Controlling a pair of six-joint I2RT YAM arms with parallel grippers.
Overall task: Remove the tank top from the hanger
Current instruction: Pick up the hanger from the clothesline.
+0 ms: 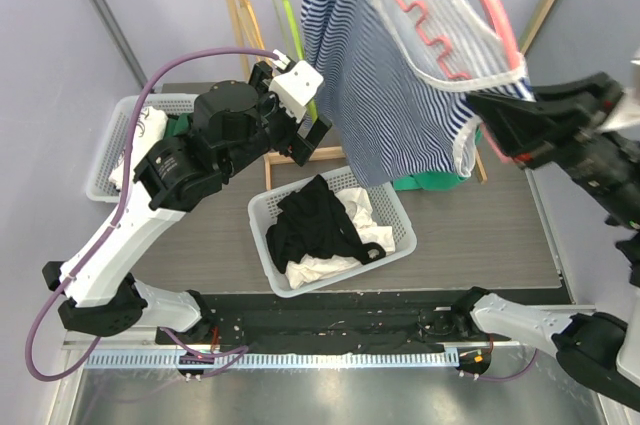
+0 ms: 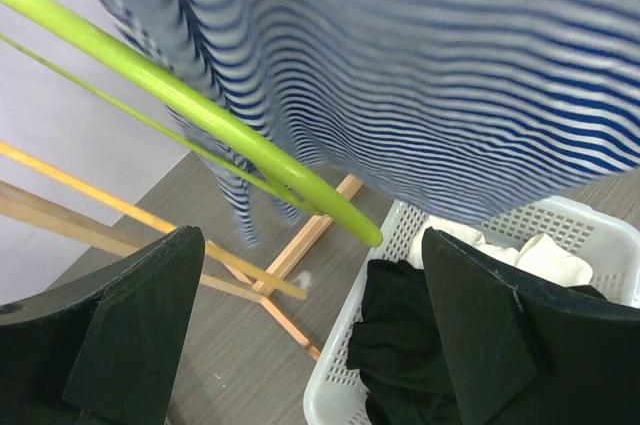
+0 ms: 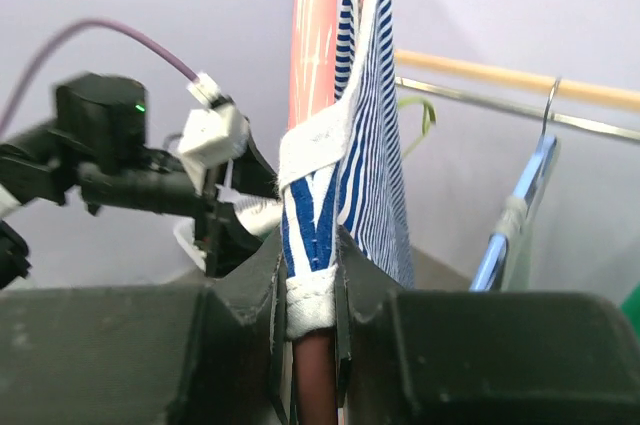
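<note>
A white plastic laundry basket (image 1: 401,207), filled with black and white garments, is pictured on the table nearest the arm bases. Just beyond it, the left gripper (image 2: 312,255) is held wide apart and empty, with nothing between its black fingers (image 2: 130,345). It is raised beside the blue-and-white striped tank top (image 1: 370,75).

On the right, the right gripper (image 3: 310,275) is clenched on a bar of the pink plastic hanger (image 3: 315,35), and a white-trimmed edge of the tank top is pinched in the same grip. The garment is draped over that hanger, lifted above the basket. Whether the hook is on the rail cannot be told.

Farther back, a lime-green hanger (image 2: 200,115) is seen hanging from the wooden clothes rack (image 1: 235,5), close to the left fingers.

Trouble is judged likely if the cloth is pulled while it is trapped under the right jaws: the fabric could be stretched, or the hanger dragged loose. The green hanger could also be snagged.
</note>
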